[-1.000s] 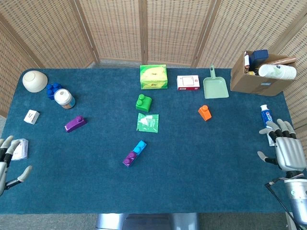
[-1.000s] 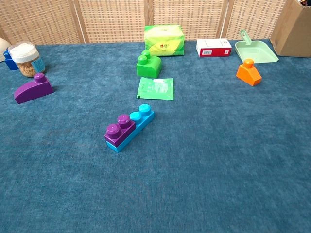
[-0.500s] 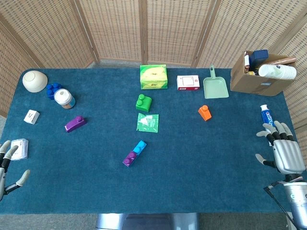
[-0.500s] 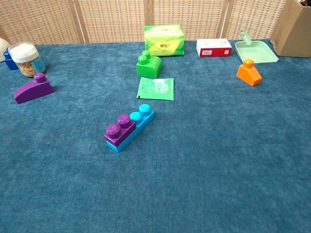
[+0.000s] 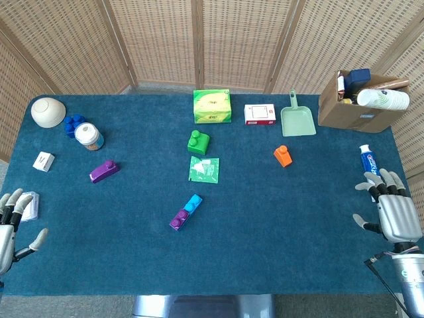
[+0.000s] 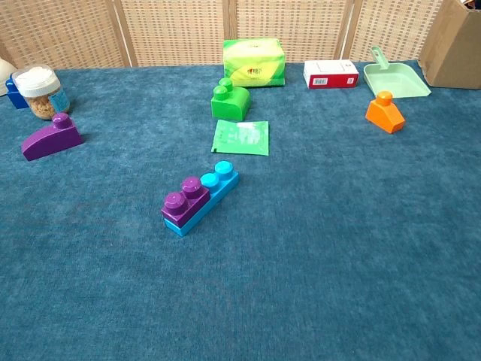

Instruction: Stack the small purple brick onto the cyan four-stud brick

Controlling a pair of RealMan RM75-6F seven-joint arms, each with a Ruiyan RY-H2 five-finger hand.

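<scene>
Purple small brick (image 6: 185, 198) is seated on the near end of the cyan four-stud brick (image 6: 218, 182), covering two studs while two cyan studs are left bare at the far end. The stacked pair is found near the middle of the blue table (image 5: 278, 218), slightly toward the front, lying at a slant.

Just behind the pair a green packet (image 6: 241, 137) is laid flat, and behind that a green brick (image 6: 228, 101) and a yellow-green box (image 6: 254, 62) are lined up toward the back. A white and red box (image 6: 331, 74) and a pale green scoop (image 6: 395, 77) are placed to the right of the yellow-green box, with an orange brick (image 6: 384, 111) in front of them. A sloped purple brick (image 6: 51, 138) is set well apart on the left, near a jar (image 6: 41, 91) with a white lid.

In the head view, the left hand (image 5: 9, 225) is seen at the front left edge of the table, fingers spread apart and nothing held. The right hand (image 5: 395, 213) is seen at the front right edge, fingers likewise apart and empty, just in front of a toothpaste tube (image 5: 368, 159). Both hands are well apart from the stacked bricks. A cardboard box (image 5: 351, 106) filled with items is placed at the back right corner.
</scene>
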